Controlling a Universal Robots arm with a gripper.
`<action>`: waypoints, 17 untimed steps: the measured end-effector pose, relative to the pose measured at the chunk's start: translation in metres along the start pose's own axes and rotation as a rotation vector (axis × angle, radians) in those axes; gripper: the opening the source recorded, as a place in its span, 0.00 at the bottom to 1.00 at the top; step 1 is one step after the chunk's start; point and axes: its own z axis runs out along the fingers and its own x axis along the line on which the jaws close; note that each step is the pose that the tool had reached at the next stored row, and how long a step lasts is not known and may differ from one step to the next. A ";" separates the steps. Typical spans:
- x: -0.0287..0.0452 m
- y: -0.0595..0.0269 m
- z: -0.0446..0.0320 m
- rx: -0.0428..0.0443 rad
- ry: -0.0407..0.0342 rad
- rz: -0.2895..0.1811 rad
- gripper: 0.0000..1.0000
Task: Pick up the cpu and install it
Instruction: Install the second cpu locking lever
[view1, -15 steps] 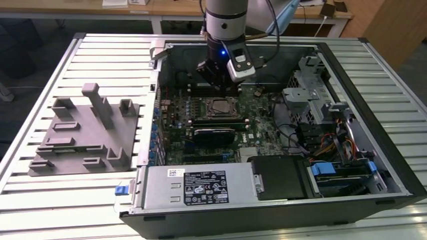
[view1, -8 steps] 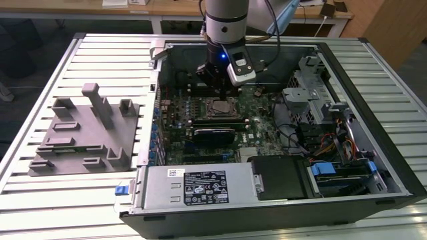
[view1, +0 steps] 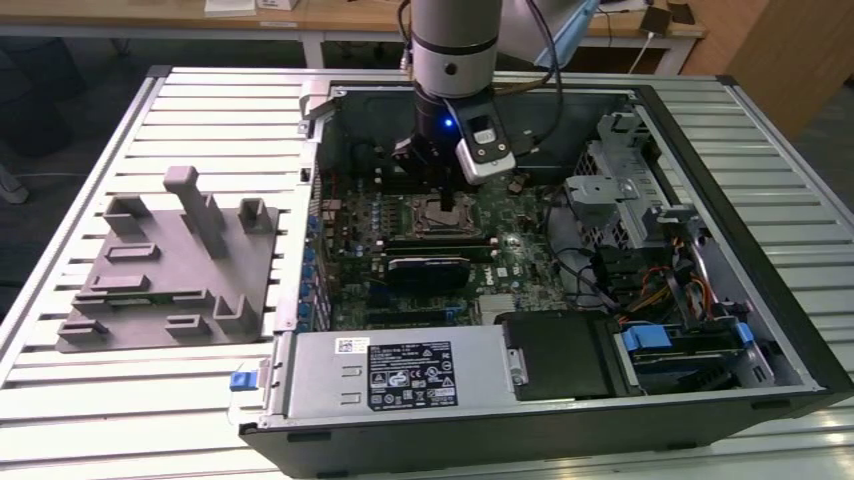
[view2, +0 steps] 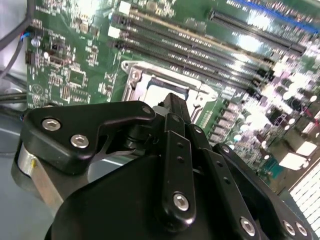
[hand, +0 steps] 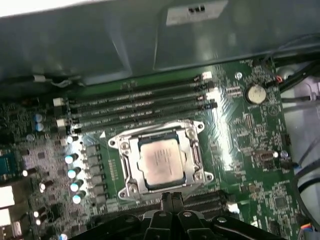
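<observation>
Silvery-grey square cpu (hand: 159, 161) sits seated in the metal-framed socket (hand: 192, 131); the black gripper (hand: 171, 199), fingers pressed together and holding nothing, hovers beside it.

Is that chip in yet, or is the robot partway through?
It looks in: the cpu lies flat inside its socket on the motherboard. The gripper hangs just over the socket's edge, carrying nothing that I can see. Whether the socket's bracket is latched down, I can't tell.
</observation>
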 end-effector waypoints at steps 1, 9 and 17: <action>-0.0004 -0.0020 0.0000 0.0000 0.0000 0.000 0.11; -0.0027 -0.0148 0.0012 -0.0005 0.0000 -0.008 0.11; -0.0009 -0.0157 0.0068 -0.0073 0.0014 -0.106 0.11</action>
